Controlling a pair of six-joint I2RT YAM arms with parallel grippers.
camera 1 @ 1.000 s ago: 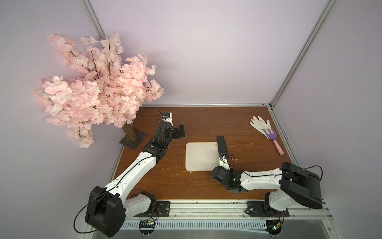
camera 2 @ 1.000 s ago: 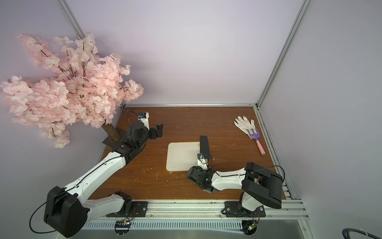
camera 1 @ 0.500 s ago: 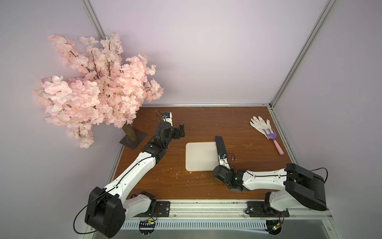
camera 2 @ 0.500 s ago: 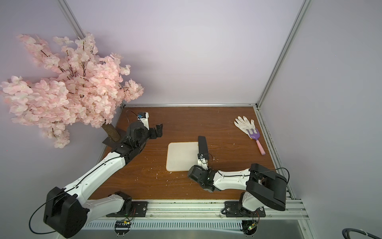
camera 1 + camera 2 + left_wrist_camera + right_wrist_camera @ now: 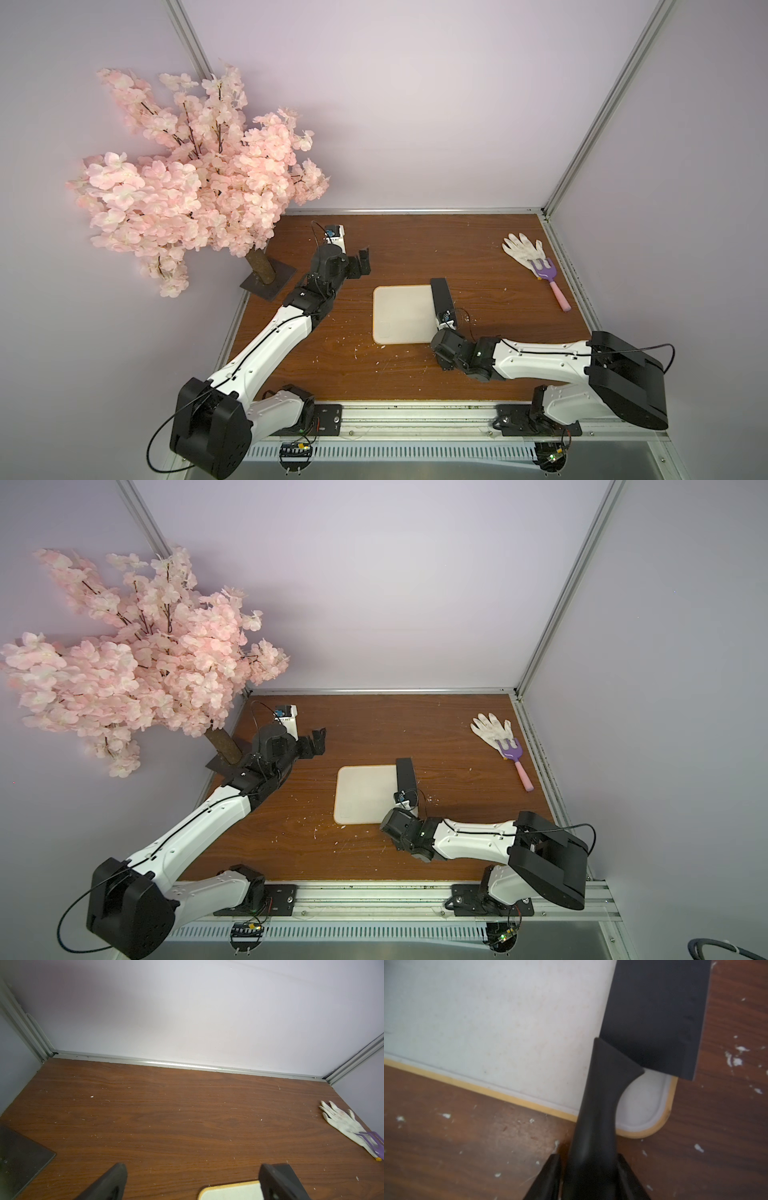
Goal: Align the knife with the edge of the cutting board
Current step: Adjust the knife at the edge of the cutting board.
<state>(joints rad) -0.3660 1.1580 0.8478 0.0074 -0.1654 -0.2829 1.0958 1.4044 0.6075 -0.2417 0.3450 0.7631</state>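
Right gripper [image 5: 588, 1156] jaws narrow, flanking the knife [image 5: 652, 1012] handle (pinching or not: cannot tell). Blade lies ahead along the cutting board [image 5: 498, 1022] edge. Left gripper [image 5: 193, 1167] wide, empty.

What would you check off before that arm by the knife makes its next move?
1. Knife parallel to board's side edge: ok, roughly.
2. Blade inside the rim: not ok, it overhangs onto the table.
3. Right gripper off the handle: cannot tell; its fingers flank it closely.
4. Left gripper clear of board: ok, open, apart from it.
5. Glove and fork out of the way: ok, far corner.
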